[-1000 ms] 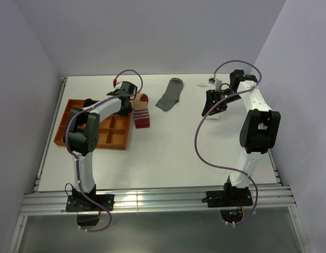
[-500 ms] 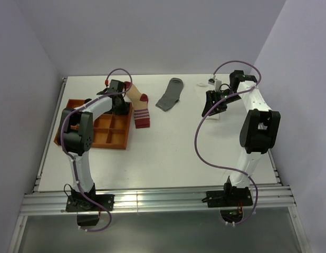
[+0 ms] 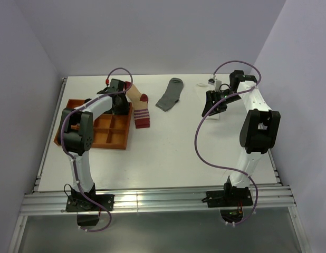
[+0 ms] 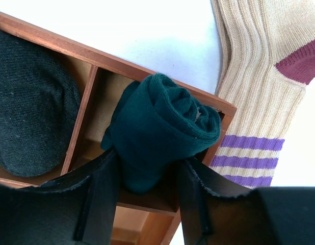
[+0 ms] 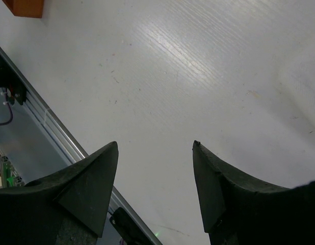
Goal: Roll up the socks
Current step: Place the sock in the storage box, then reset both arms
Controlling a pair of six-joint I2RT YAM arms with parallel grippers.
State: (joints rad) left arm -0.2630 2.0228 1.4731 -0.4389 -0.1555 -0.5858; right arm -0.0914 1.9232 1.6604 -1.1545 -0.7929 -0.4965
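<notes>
Both left gripper [image 4: 150,168] fingers [image 4: 96,204] flank the rolled teal sock [image 4: 162,120].

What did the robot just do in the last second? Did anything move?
The left arm swung left over the orange tray, and the left gripper shifted left, uncovering the striped sock's beige top. It flanks the rolled teal sock at a tray compartment; release unclear. Grey sock and open right gripper stayed put.
</notes>
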